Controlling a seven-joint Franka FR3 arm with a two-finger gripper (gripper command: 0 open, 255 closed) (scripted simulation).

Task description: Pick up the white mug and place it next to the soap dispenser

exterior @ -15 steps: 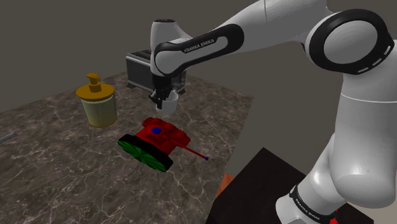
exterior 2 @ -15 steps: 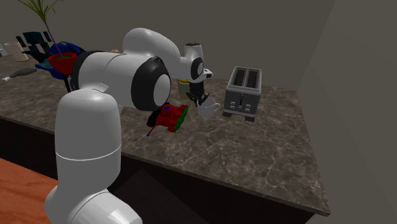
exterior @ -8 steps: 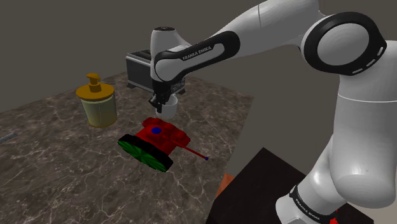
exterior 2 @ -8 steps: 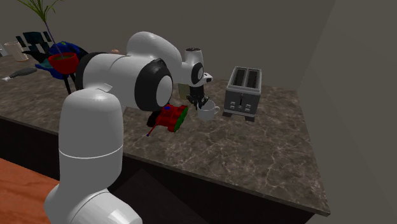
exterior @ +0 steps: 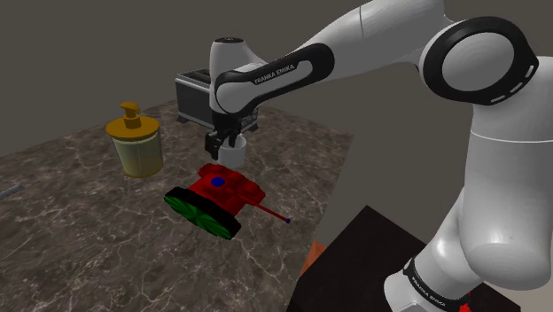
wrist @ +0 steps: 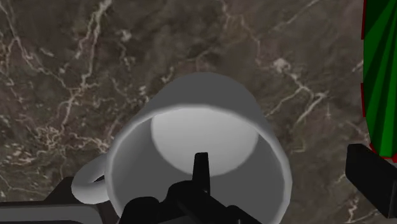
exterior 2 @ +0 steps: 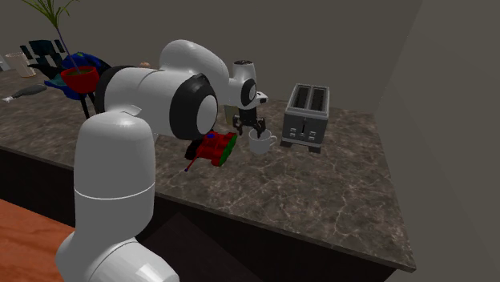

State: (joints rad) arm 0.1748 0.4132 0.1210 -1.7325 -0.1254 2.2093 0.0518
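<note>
White mug [exterior: 232, 153] is upright on the dark marbled counter [exterior: 80, 222], mouth up, long axis vertical. In the wrist view the mug [wrist: 197, 143] opens straight at the camera. Its handle sticks out on the side away from the toy tank [wrist: 380, 76]. In the second exterior view the handle of the mug [exterior 2: 260, 143] points toward the toaster [exterior 2: 304, 117].

Mug sits between the red and green toy tank [exterior: 215, 197] and the toaster [exterior: 191, 94]. It is just beside the tank and apart from the yellow soap dispenser [exterior: 135, 142], which is off to the shoulder view's left.

Gripper [exterior: 224, 142] hangs right over the mug rim. Jaws look spread wide and hold nothing: one finger [wrist: 372, 181] stands clear of the mug wall, the other is inside the mug's mouth, and only the wall sits between them unclasped. Gripper [exterior 2: 249, 126] points down at the counter [exterior 2: 336, 192].

Versus 1 s ago: the mug was then higher and tilted, pinched at the rim. By 0.5 s ago it was upright. It is now slightly lower and the jaws have parted. Tank, toaster and dispenser are unchanged.
</note>
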